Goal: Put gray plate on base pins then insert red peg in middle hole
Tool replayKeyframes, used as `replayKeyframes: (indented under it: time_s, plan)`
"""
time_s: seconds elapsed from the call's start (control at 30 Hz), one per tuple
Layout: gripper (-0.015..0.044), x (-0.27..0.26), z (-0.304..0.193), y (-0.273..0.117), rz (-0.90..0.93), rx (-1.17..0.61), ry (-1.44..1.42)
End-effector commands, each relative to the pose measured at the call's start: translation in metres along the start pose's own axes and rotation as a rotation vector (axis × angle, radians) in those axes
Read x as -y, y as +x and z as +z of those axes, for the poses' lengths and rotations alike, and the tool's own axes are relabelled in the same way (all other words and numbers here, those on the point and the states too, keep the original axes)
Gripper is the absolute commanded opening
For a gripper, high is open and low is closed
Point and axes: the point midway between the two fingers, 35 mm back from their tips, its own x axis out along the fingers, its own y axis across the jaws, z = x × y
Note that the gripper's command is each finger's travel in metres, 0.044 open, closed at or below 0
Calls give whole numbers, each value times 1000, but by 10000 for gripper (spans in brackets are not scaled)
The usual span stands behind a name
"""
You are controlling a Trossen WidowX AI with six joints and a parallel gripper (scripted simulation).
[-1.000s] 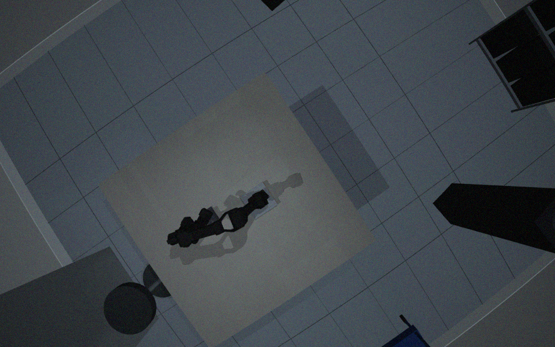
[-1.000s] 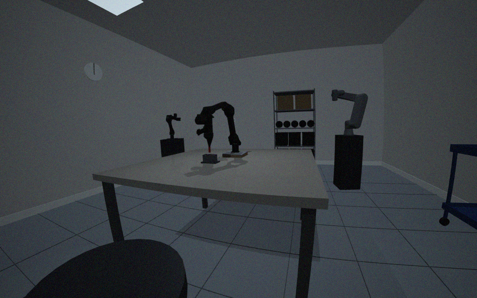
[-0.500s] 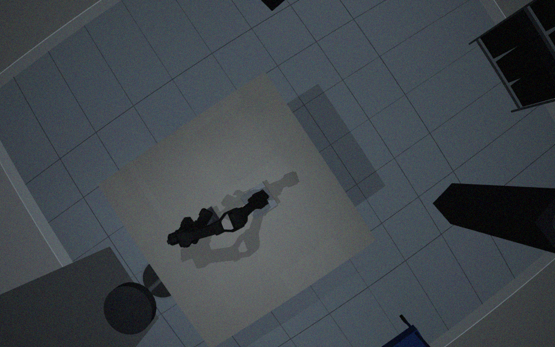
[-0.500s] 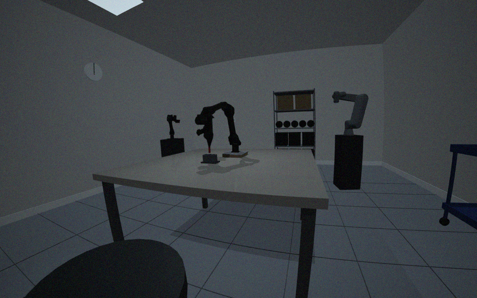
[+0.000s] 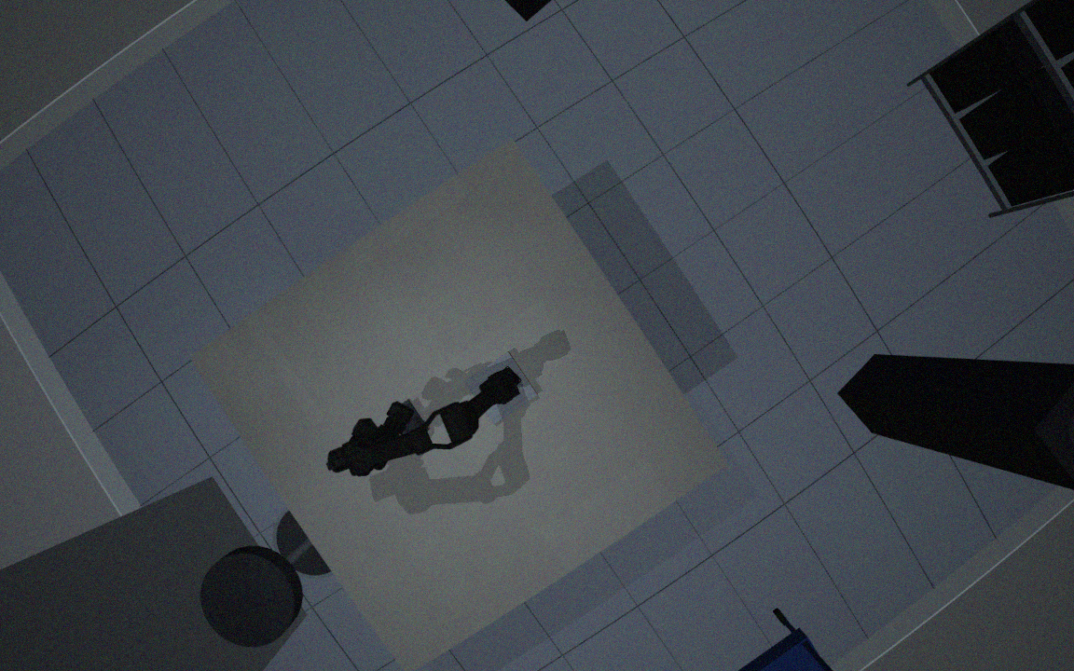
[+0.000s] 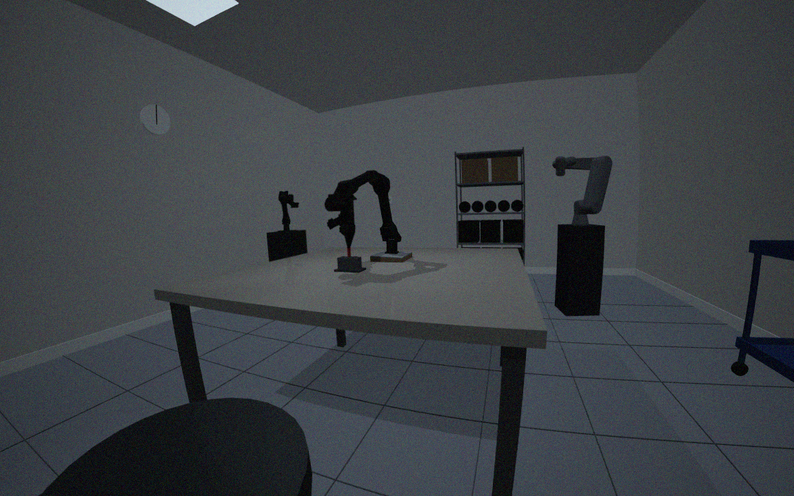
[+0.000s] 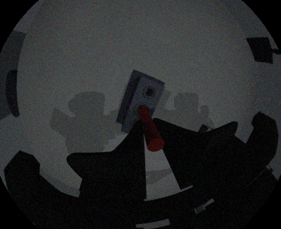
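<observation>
My gripper (image 6: 349, 247) (image 7: 147, 123) is shut on the red peg (image 6: 349, 252) (image 7: 153, 137) and points down over the gray plate (image 7: 140, 97). The peg is close to upright. Its lower end meets the plate at the middle hole; how deep it reaches in cannot be told. The plate appears to lie flat on the dark base (image 6: 360, 269) (image 7: 126, 102), with one end hole showing, dark inside. The other end of the plate is partly hidden behind a finger. In the overhead view the arm hides the peg and much of the base.
The arm stands on a low pale mounting board (image 6: 404, 255) on the table (image 5: 457, 275) (image 6: 449, 295), behind the base in the exterior view. A dark round stool (image 5: 249, 594) (image 6: 202, 443) stands off the table's edge. Shelving (image 6: 489, 183) and other arms stand farther away.
</observation>
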Motion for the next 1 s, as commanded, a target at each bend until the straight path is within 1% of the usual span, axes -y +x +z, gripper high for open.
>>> replayKeyframes:
  time_s: [0.0,0.97]
  plan:
    - [0,0,0,-1,1,1,0]
    - [0,0,-1,2,1,0,-3]
